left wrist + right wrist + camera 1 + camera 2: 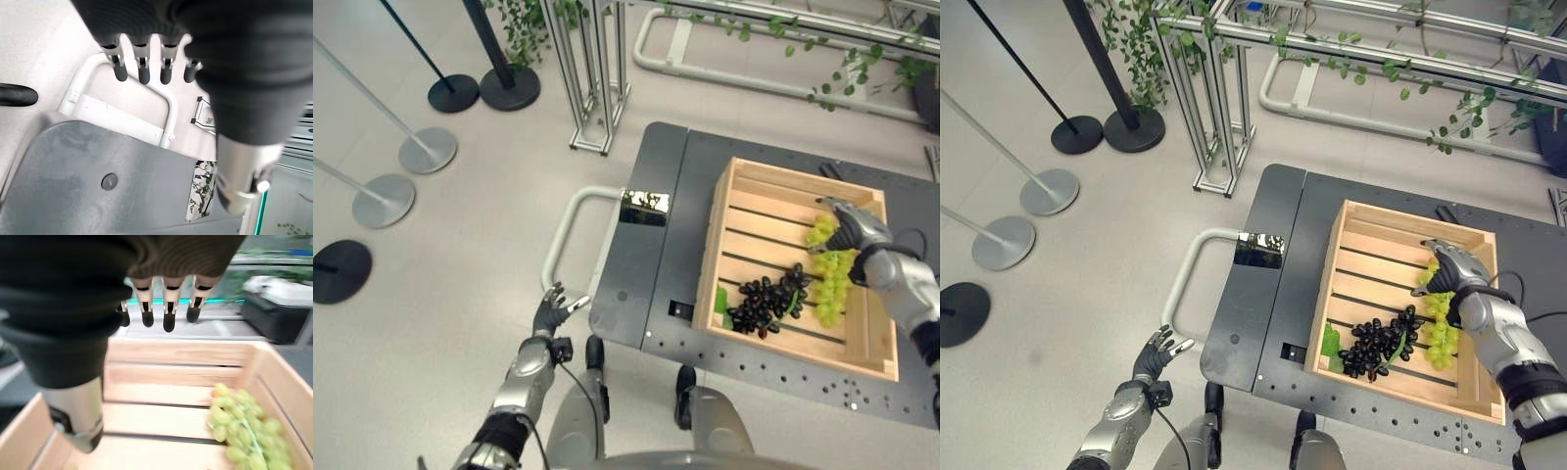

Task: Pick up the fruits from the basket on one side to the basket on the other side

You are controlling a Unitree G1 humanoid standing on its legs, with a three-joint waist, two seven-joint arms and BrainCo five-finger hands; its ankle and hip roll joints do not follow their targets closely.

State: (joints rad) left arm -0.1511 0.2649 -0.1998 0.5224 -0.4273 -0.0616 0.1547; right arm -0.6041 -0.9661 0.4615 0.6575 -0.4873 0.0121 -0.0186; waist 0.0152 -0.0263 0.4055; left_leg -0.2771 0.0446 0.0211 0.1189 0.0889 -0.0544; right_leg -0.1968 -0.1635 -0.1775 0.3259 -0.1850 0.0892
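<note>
Green grapes point(832, 274) and dark grapes point(769, 299) are seen lying in the wooden crate point(744, 191) on the table point(661, 225), the green bunch near the crate's right wall. The right hand point(850, 227) is held over the green bunch with fingers straight, gripping nothing. The left hand point(552, 309) is spread beyond the table's left edge, above open floor point(460, 245).

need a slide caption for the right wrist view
Right hand open above a wooden crate, with a green grape bunch lying by its side wall.

Grey cart point(646, 264), barrier stands point(429, 150), leafy metal frame point(592, 69)
</note>
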